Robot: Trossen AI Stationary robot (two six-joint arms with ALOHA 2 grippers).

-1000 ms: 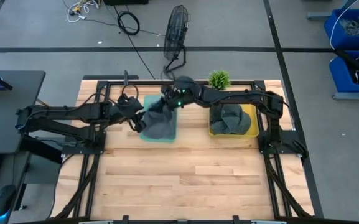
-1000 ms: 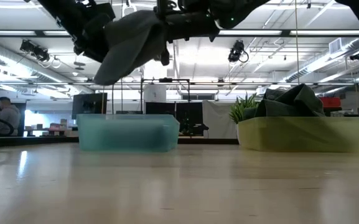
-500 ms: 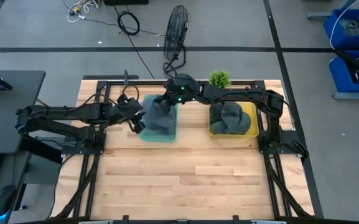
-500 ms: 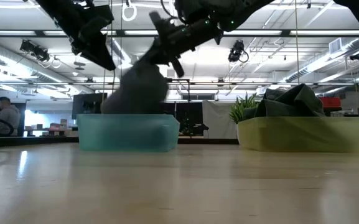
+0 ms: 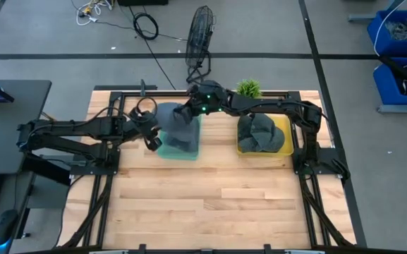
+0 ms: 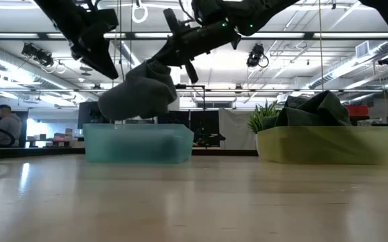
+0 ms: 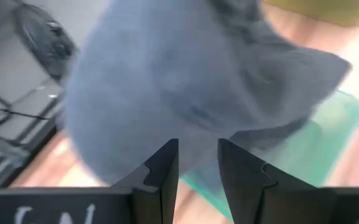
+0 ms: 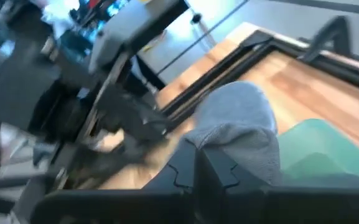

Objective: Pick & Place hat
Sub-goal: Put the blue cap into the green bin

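A grey knit hat (image 5: 171, 127) hangs over the teal bin (image 5: 189, 152) at the table's far middle. In the low view the hat (image 6: 136, 97) is clear of the bin's rim (image 6: 138, 126). My right gripper (image 5: 184, 116) is shut on the hat from its right. My left gripper (image 5: 152, 137) stands just left of the hat. Its fingers (image 7: 167, 171) are apart, with nothing between them. The hat fills the left wrist view (image 7: 185, 74). My right gripper pinches a fold of the hat's upper edge (image 8: 198, 142) between its two fingers. The fingers come slanting down from the table's right (image 6: 170, 57). The hat hangs slack below and to the left of the fingers, lifted clear of the teal bin.
A yellow bin (image 5: 284, 134) with several dark hats (image 5: 259, 134) stands right of the teal bin. A small green plant (image 5: 248, 89) stands at the far edge behind it. A fan (image 5: 199, 35) stands on the floor beyond the table. The near half of the wooden table (image 5: 217, 204) is bare.
The hat hung from my right gripper alone a second ago. It still hangs from my right gripper alone. It dipped toward the teal bin, then rose and swung left. My right gripper has shifted slightly toward the far edge.
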